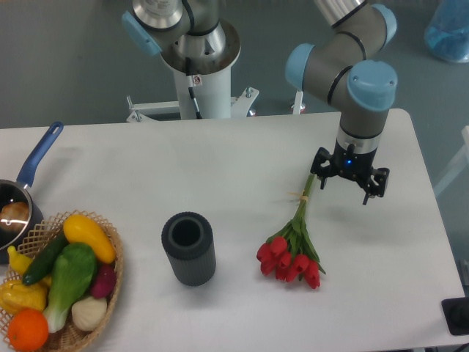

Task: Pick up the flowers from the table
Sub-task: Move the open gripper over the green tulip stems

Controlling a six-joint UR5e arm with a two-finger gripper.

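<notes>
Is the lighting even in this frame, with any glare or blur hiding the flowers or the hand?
Fixed camera view: soft, even light, faint shadows under the flowers and hand; no glare on the white table; both sharp; the hand's dark fingers are small, detail limited.

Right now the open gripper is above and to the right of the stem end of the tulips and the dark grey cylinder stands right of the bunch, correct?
Not quite. The camera view shows the dark grey cylinder standing left of the tulips, not right. The rest holds: the gripper is open, above and to the right of the stem end of the bunch.
</notes>
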